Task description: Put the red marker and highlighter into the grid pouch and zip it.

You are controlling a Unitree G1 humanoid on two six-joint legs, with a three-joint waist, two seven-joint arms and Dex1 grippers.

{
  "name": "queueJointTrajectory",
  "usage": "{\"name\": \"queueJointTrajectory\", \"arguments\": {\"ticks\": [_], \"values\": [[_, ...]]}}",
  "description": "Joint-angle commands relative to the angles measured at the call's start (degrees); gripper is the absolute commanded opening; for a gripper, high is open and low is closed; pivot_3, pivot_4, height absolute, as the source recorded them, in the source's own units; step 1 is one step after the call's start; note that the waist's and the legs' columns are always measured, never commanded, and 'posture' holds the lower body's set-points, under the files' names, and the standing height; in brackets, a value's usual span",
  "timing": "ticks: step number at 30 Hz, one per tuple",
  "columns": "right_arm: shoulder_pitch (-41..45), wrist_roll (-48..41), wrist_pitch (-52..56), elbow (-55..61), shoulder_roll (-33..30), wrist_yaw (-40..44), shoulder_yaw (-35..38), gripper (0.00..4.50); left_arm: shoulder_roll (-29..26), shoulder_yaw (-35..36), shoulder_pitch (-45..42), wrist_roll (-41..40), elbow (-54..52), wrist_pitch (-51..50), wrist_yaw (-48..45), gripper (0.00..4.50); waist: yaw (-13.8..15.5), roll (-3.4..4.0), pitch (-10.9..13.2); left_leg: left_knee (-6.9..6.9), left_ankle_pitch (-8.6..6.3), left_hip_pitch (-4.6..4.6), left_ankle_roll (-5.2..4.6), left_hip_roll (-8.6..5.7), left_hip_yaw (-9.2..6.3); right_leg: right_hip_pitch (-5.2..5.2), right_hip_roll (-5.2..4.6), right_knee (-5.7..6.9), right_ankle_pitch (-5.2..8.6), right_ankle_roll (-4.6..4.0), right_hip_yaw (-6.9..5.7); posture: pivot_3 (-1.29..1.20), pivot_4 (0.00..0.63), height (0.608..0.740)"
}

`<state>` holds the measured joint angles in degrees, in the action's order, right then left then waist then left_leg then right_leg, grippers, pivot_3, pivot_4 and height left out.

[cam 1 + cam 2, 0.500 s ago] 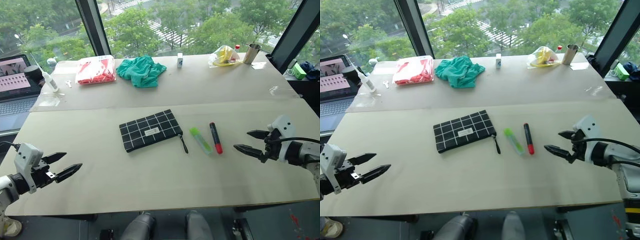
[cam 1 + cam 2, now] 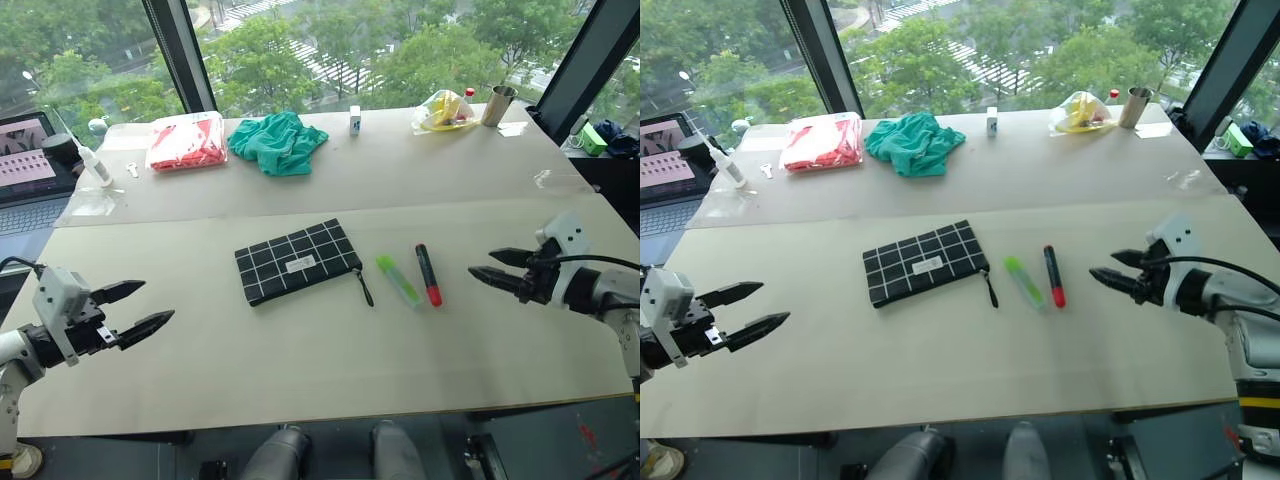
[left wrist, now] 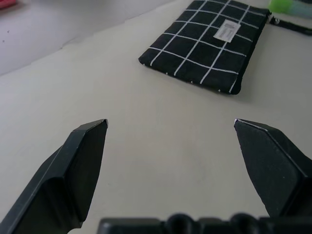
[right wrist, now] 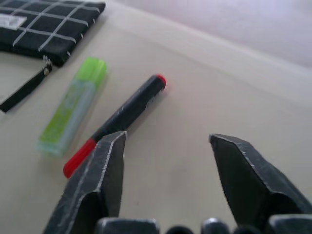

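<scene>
Slightly higher beside the red marker (image 2: 430,275) since the earlier frame, the empty, open right claw (image 2: 495,270) is aimed for a first pickup, highlighter (image 2: 399,280) and closed grid pouch (image 2: 298,261) lying untouched on the counter (image 2: 300,350), left claw (image 2: 140,308) wide open.

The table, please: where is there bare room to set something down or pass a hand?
Bare table runs along the near edge, between the left claw and right claw, and left of the grid pouch. The middle is crowded: pouch, highlighter and red marker lie close together. The far edge holds a green cloth and a red packet.
</scene>
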<state>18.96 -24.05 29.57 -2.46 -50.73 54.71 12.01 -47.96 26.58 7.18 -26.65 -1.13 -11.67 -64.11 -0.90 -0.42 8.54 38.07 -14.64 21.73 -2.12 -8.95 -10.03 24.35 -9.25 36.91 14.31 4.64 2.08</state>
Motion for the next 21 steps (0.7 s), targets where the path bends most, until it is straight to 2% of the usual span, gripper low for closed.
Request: {"name": "queueJointTrajectory", "arguments": {"ticks": [1, 5, 6, 9, 14, 17, 21], "values": [[5.0, -2.0, 1.5, 3.8, 2.2, 0.4, -2.2, 1.69, -0.1, -0.5, -0.9, 1.7, 0.2, 5.7, -0.9, 4.5, 0.0, -0.02, 0.0, 0.0, -0.02, 0.01, -0.02, 0.02, 0.0, 0.0, 0.03, -0.06, 0.0, 0.0, 0.0, 0.0, 0.15, 0.74], [11.4, -1.2, 2.6, 6.5, 8.4, 0.9, -10.2, 0.16, -0.1, -2.9, -0.9, 2.5, -1.6, 8.6, -2.3, 4.5, -0.1, -0.02, 0.0, 0.0, -0.03, 0.0, -0.04, 0.04, 0.03, 0.0, 0.04, -0.08, -0.03, 0.02, 0.06, 0.0, 0.15, 0.74], [12.1, -1.0, 2.8, 6.8, 9.4, 0.9, -11.5, 0.02, -0.1, -3.4, -0.7, 2.8, -1.9, 9.0, -2.4, 4.5, -0.1, -0.02, 0.0, 0.0, -0.03, 0.01, -0.04, 0.05, 0.03, 0.02, 0.05, -0.07, -0.04, 0.03, 0.06, 0.0, 0.15, 0.74], [15.2, 2.7, 0.8, 5.0, 14.5, -0.4, -17.8, 0.02, -0.4, -5.4, -0.2, 5.1, -2.0, 11.5, -2.3, 4.5, 0.0, -0.02, 0.0, 0.0, -0.01, 0.05, 0.01, 0.04, 0.05, 0.05, 0.05, -0.08, -0.06, 0.07, 0.06, 0.0, 0.15, 0.74], [23.1, 14.5, -6.9, -6.0, 23.7, -6.1, -27.7, 0.02, -0.4, -9.2, -3.5, 11.9, 1.2, 18.6, 0.5, 4.5, 0.1, -0.03, 0.0, 0.0, 0.12, 0.09, 0.23, -0.01, 0.06, 0.13, 0.04, -0.07, -0.12, 0.12, 0.08, 0.0, 0.15, 0.74], [26.8, 20.5, -11.6, -12.3, 26.0, -8.6, -30.8, 0.02, -0.6, -10.7, -5.5, 14.6, 3.3, 22.4, 1.8, 4.5, 0.1, -0.03, 0.0, 0.01, 0.24, 0.17, 0.42, -0.03, 0.07, 0.27, 0.05, -0.01, -0.17, 0.11, 0.09, 0.0, 0.15, 0.74], [29.4, 30.8, -18.2, -20.1, 25.9, -11.2, -37.2, 0.02, -0.3, -13.0, -8.7, 17.9, 6.3, 26.9, 3.7, 4.5, 0.0, -0.06, 0.0, 0.01, 0.26, 0.23, 0.45, -0.07, 0.08, 0.47, 0.04, 0.13, -0.2, 0.14, 0.08, 0.0, 0.15, 0.74]]}}
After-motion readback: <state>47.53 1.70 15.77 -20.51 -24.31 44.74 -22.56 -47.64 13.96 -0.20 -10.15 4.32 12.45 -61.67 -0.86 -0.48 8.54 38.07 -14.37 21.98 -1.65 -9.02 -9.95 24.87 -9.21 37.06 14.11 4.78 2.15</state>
